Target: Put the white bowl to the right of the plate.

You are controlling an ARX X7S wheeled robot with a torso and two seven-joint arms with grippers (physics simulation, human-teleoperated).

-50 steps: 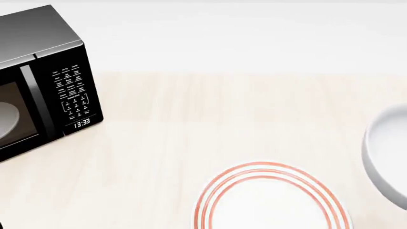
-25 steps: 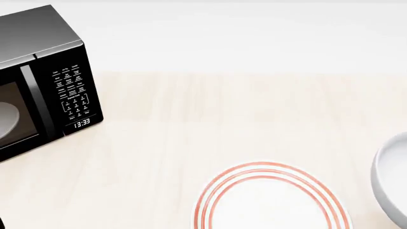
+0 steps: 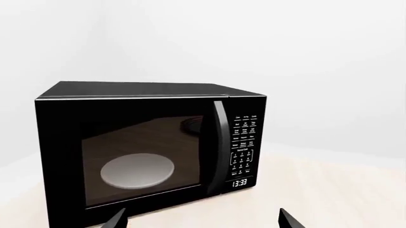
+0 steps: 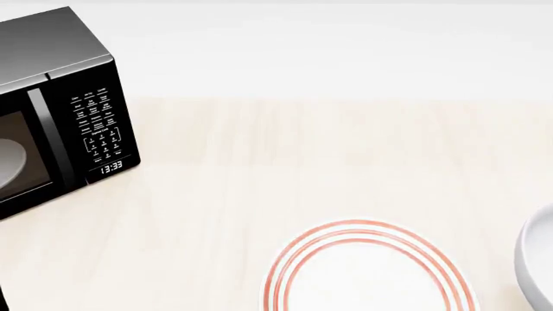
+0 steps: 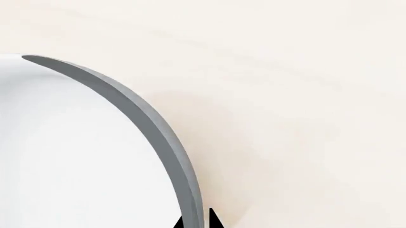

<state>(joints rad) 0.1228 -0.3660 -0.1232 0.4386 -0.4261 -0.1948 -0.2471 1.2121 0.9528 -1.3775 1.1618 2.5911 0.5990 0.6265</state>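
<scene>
I am looking down from the head view at a pale wooden table (image 4: pixel 285 162) with a wide bare stretch between the microwave (image 4: pixel 56 110) at far left and the plate (image 4: pixel 367 275) at the near edge. The plate is lying flat, its near part cut off by the frame. The bowl (image 4: pixel 537 265) is showing only as a sliver at the right edge, to the right of the plate and apart from it; whether it is resting on the table I cannot tell. In the right wrist view the right gripper (image 5: pixel 197 219) is pinching the bowl's rim (image 5: pixel 136 123), one dark tip on each side of the wall, with open table beyond it. In the left wrist view the left gripper (image 3: pixel 203 219) is showing two tips spread wide apart, holding nothing, facing the microwave's door. The microwave's display is reading 13:33 (image 3: pixel 240 183); the keypad lettering is too small for me to read.
</scene>
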